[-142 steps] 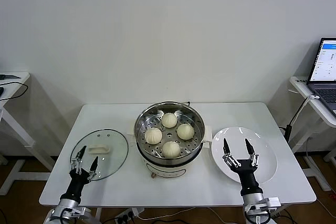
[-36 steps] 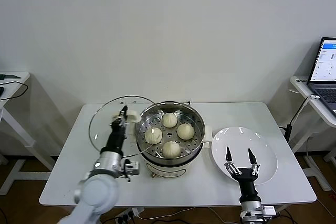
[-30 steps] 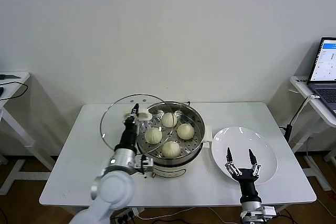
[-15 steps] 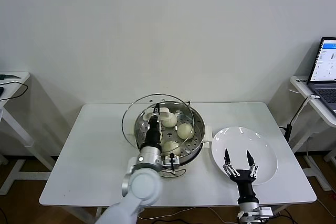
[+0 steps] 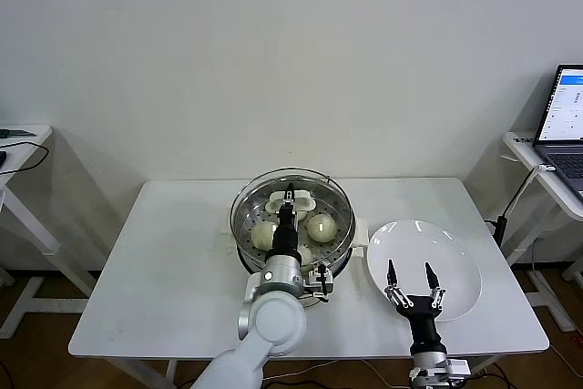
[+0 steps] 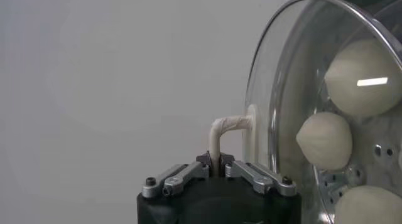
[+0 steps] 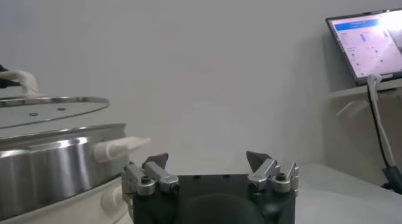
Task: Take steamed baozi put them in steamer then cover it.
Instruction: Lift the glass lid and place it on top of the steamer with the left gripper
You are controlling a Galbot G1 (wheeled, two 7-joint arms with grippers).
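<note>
Your left claw [image 5: 289, 196] is clamped narrow on the white handle [image 6: 221, 132] of the cover [image 5: 291, 198], which it holds over the steamer [image 5: 338, 241] at the middle of the desk [image 5: 173, 261]. From the right wrist view the cover [image 7: 50, 110] sits just above the steamer's rim [image 7: 56, 165] with a thin gap showing, so it is not seated. The steamed baozi [image 5: 320, 224] lie on the perforated tray inside; through the glass you can make out three buns in the left wrist view [image 6: 325, 141], and the head view shows two clearly, the rest hidden behind the arm and handle. Your right claw [image 5: 410, 278] hangs with fingers spread wide and nothing between them, low at the desk's near edge, in front of the white plate [image 5: 446, 252] that lies to the right of the steamer. The plate and steamer stand just beside each other. A laptop [image 5: 565, 120] sits on a side stand at far right, well apart from the desk.
</note>
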